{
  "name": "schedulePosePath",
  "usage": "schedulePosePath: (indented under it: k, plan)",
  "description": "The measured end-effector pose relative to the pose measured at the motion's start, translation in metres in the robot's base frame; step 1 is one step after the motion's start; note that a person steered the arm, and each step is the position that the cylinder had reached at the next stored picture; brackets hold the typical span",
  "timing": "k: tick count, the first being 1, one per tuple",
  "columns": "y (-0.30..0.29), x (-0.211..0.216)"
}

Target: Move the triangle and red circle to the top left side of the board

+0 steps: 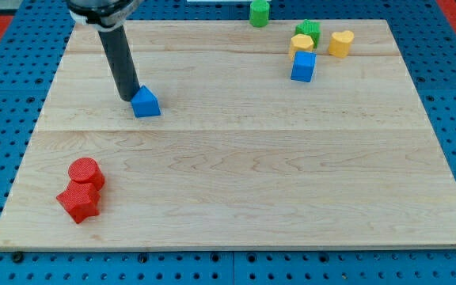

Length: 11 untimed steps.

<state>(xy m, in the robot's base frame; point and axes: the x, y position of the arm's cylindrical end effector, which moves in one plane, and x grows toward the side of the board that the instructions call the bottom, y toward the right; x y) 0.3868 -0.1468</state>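
A blue triangle block [146, 102] lies in the upper left part of the wooden board [236, 174]. My tip [127, 96] rests just to the triangle's left, touching or almost touching it. A red circle block [85, 172] lies near the board's bottom left corner. It touches a red star-shaped block [78, 202] just below it.
At the view's top right sit a blue cube [303, 66], a yellow block [301, 44], a green block [309, 31] and a yellow heart-like block [340, 43]. Another green block [260, 12] sits at the board's top edge. Blue pegboard surrounds the board.
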Motion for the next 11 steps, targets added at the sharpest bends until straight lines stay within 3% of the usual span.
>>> schedulePosePath:
  k: [1, 2, 3, 4, 6, 9, 10, 11]
  plan:
    - [0.020, 0.012]
    - [-0.002, 0.071]
    - [0.033, 0.158]
    - [0.017, 0.230]
    - [-0.092, 0.211]
    - [-0.012, 0.106]
    - [-0.017, 0.100]
    - [-0.067, 0.092]
